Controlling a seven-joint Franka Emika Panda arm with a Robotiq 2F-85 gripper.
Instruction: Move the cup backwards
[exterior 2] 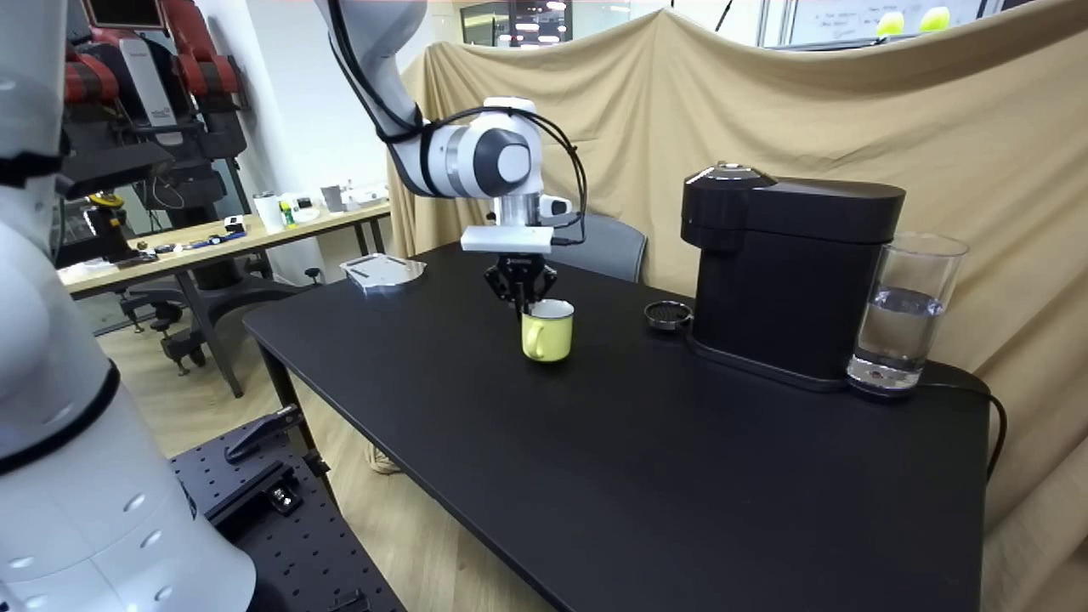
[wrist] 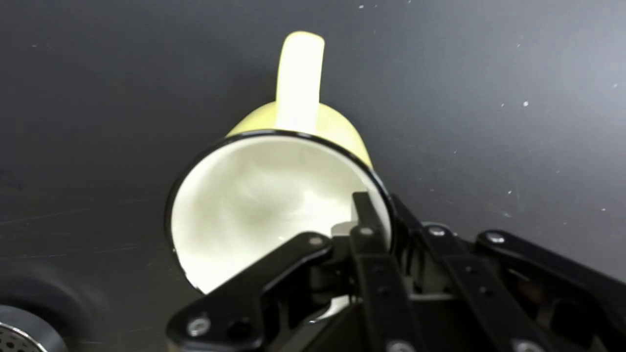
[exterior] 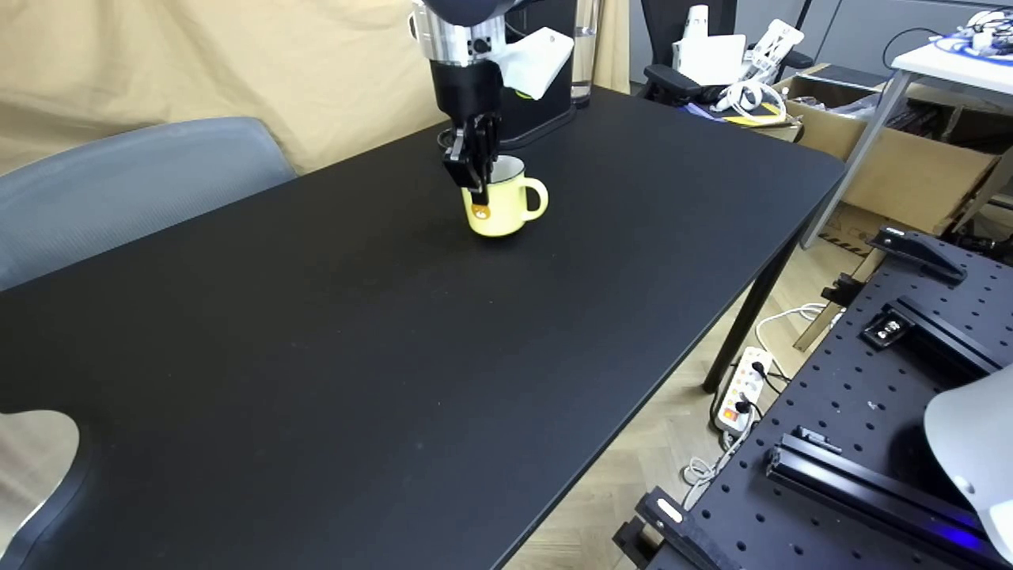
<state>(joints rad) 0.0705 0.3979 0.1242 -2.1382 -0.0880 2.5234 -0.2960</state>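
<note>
- Grasping is apparently done: the cup [exterior 2: 550,333] is pinched at its rim by the fingers [wrist: 366,215].
- Backward shift cannot be confirmed; release is left.

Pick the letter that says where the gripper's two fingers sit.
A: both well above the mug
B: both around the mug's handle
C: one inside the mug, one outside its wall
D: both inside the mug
C: in the wrist view, the gripper has one finger down inside the mug and the other finger outside its wall.
</note>
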